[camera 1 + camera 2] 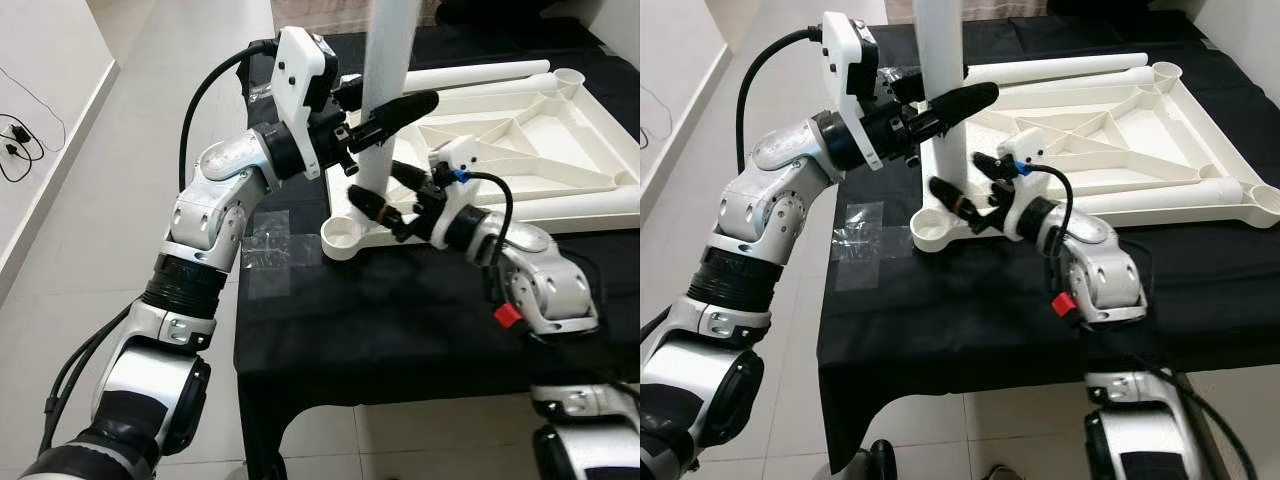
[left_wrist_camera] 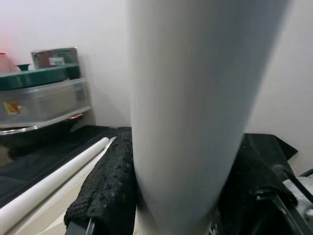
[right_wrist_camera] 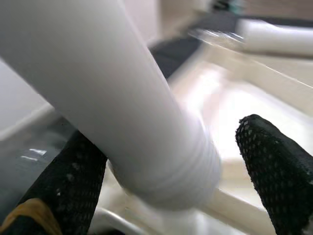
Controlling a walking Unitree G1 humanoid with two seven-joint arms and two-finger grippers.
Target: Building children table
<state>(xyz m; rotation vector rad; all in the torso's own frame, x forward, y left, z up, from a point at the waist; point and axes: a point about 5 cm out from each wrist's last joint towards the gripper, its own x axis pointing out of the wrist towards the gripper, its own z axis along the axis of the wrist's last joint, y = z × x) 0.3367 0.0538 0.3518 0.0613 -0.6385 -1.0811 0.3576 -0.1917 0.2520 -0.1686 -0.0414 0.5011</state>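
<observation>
Left eye view: overall scene, robot at a table draped in black cloth (image 1: pixel 400 320).
Tabletop frame: 1, white, upside down on the cloth (image 1: pixel 560 140); ribbed underside up, round sockets at corners.
Sockets seen: 3 open ones, near-left (image 1: pixel 343 237), far-right (image 1: pixel 569 78), near-right in right eye view (image 1: pixel 1262 198).
Legs: 4 white tubes. Upright leg (image 1: pixel 385 90) is held in the air over the frame's left edge, top out of shot; 2 loose legs lie flat along the frame's far edge, 1 along its near edge.
Grippers: 2.
Left gripper (image 1: pixel 385 117): fingers clamped on either side of the upright leg, approx. mid-height; left wrist view shows the tube (image 2: pixel 195 112) filling the gap between both black pads (image 2: pixel 105 191).
Right gripper (image 1: pixel 385 190): low at the upright leg's base, just above the frame; fingers spread wide on either side of the tube, not pressing it. Right wrist view: threaded leg end (image 3: pixel 171 171) between the two pads (image 3: pixel 274 161), gap visible on one side.
Plastic bags: 2 clear, on the cloth's left edge (image 1: pixel 268 245).
Cable: 1 black, on the floor by the wall (image 1: pixel 20 135).
</observation>
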